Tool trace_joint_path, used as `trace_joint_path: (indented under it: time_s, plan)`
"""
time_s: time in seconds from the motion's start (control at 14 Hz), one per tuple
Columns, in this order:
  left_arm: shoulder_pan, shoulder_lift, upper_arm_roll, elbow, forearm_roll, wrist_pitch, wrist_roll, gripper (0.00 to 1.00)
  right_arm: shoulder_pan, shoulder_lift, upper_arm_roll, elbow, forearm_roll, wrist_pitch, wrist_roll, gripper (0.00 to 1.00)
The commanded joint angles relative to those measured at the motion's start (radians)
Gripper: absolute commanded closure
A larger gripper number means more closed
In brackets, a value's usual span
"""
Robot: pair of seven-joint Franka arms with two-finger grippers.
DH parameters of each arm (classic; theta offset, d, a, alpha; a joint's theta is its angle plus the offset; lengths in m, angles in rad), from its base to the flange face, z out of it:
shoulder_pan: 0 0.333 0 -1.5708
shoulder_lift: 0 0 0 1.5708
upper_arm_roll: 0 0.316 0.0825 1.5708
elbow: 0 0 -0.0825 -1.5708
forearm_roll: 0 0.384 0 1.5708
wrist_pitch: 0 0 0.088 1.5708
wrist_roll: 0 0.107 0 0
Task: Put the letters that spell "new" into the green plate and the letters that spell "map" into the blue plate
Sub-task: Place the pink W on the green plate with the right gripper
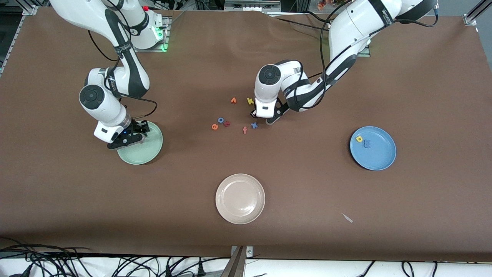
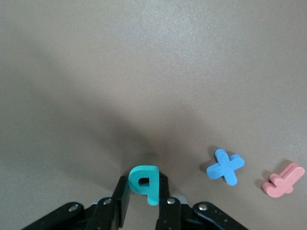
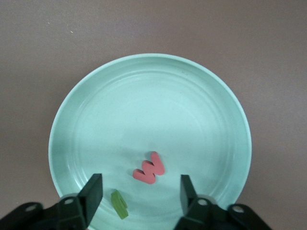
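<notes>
1. Currently the table (image 1: pixel 346 215) carries three plates: the green plate (image 1: pixel 148 154) toward the right arm's end, the blue plate (image 1: pixel 378 156) toward the left arm's end, and a beige plate (image 1: pixel 240 198) nearest the front camera.
2. Right gripper (image 3: pixel 139 194) – over the green plate, fingers spread wide and empty; the red-pink w (image 3: pixel 149 168) and green n (image 3: pixel 119 204) lie in the plate below it.
3. Left gripper (image 2: pixel 144 201) – low over the loose letters at mid-table, fingers closed on the teal p (image 2: pixel 144 183), gripped by its side edges.
4. Blue plate contents: yellow a (image 1: pixel 359 139) and blue m (image 1: pixel 367 144).
5. Orange e (image 1: pixel 215 126) is still on the table, beside the blue o (image 1: pixel 221 120).
6. Handling – the foam letters look light, soft and thin; pinch by the side edges.
</notes>
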Motion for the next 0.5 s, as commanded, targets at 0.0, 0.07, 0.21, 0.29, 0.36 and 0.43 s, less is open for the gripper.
trace_joint_path:
  time_s: [0.0, 0.07, 0.21, 0.29, 0.36, 0.43]
  plan:
    - [-0.015, 0.018, 0.019, 0.014, 0.043, -0.017, -0.002, 0.97, 0.005, -0.016, 0.043, -0.003, 0.024, -0.018, 0.106, 0.08]
    - [-0.003, 0.012, 0.018, 0.015, 0.042, -0.028, 0.033, 0.99, 0.007, -0.021, 0.075, -0.001, 0.024, -0.025, 0.192, 0.09]
    - [0.028, 0.000, 0.010, 0.025, 0.023, -0.100, 0.126, 1.00, 0.007, -0.024, 0.130, -0.002, 0.026, -0.025, 0.382, 0.09]
    - [0.061, 0.000, -0.004, 0.044, 0.007, -0.152, 0.195, 1.00, 0.007, -0.028, 0.166, -0.002, 0.024, -0.023, 0.497, 0.09]
    - [0.098, -0.002, -0.028, 0.064, -0.039, -0.207, 0.290, 1.00, 0.008, -0.030, 0.206, 0.001, 0.024, -0.014, 0.597, 0.09]
    - [0.135, -0.002, -0.043, 0.098, -0.087, -0.282, 0.402, 1.00, 0.011, -0.029, 0.238, 0.008, 0.024, 0.000, 0.698, 0.09]
